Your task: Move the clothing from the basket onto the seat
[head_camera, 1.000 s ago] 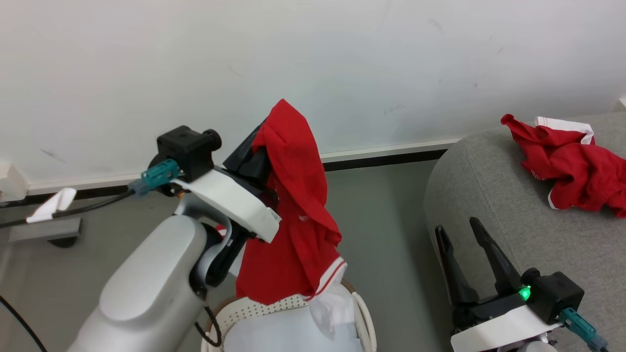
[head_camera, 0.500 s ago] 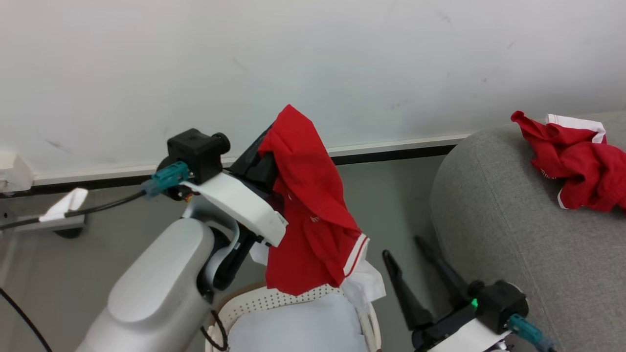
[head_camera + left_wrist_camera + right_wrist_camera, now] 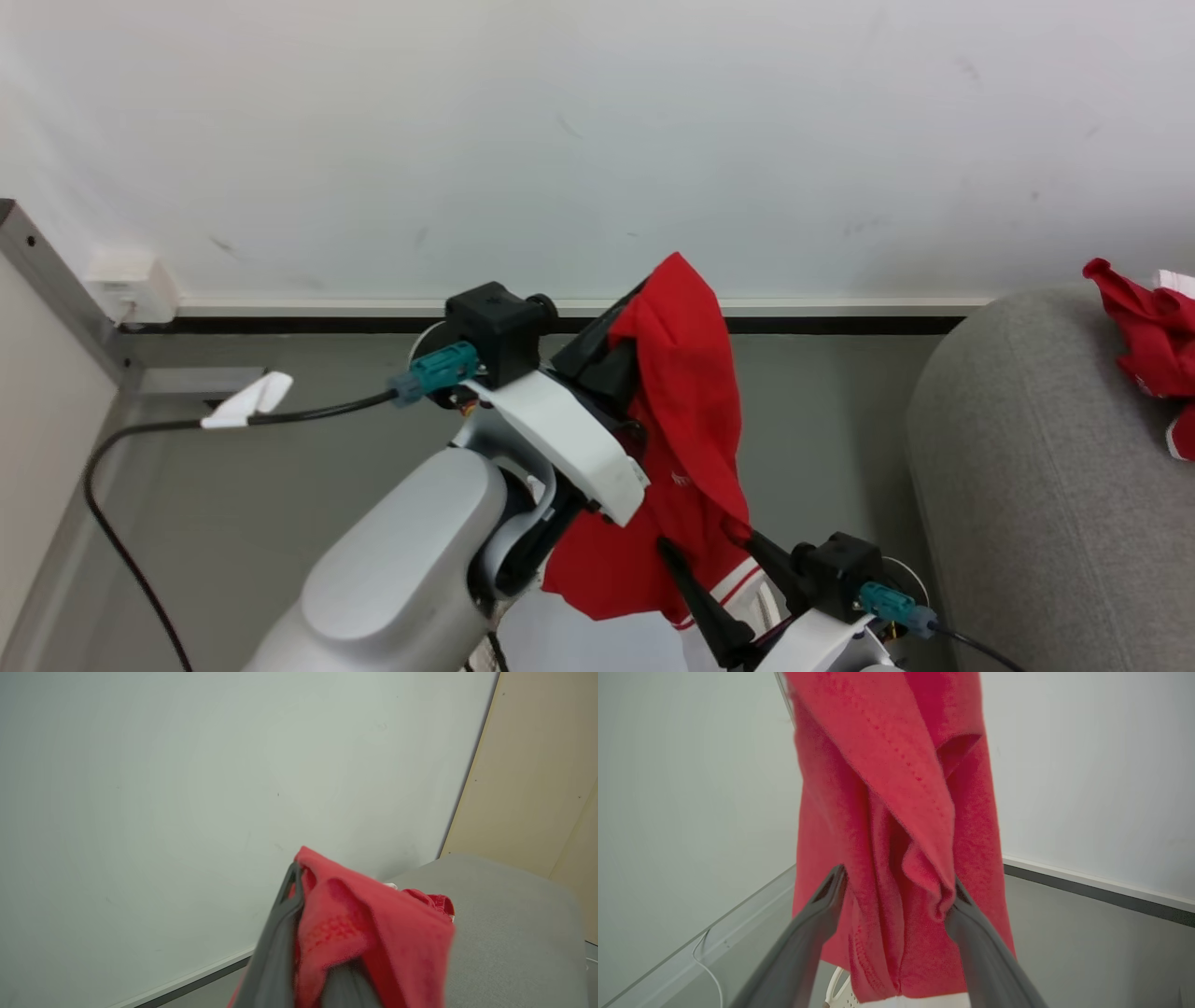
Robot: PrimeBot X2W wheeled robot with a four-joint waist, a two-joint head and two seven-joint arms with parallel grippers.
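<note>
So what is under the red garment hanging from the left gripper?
A piece of the white perforated basket shows below the red garment. The garment covers only part of the basket, and a plain white surface can be seen inside.

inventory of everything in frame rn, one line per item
Hanging garment: 1, red with white trim, lifted above the basket.
Clothing pile: 1 heap, red and white, on the sofa; piece count unclear.
Sofa: 1, light grey, right side.
Basket: 1, white perforated, beneath the hanging garment, mostly out of frame.
Wall: 1, white, dark skirting at its foot.
Floor: grey.
Cable: 1, black with white tag, from the left wrist.
Wall box: 1, white, far left.
Panel: 1, beige, behind the sofa.
Left gripper: shut on the hanging garment's top.
Right gripper: open, fingers either side of the garment's lower part.
</note>
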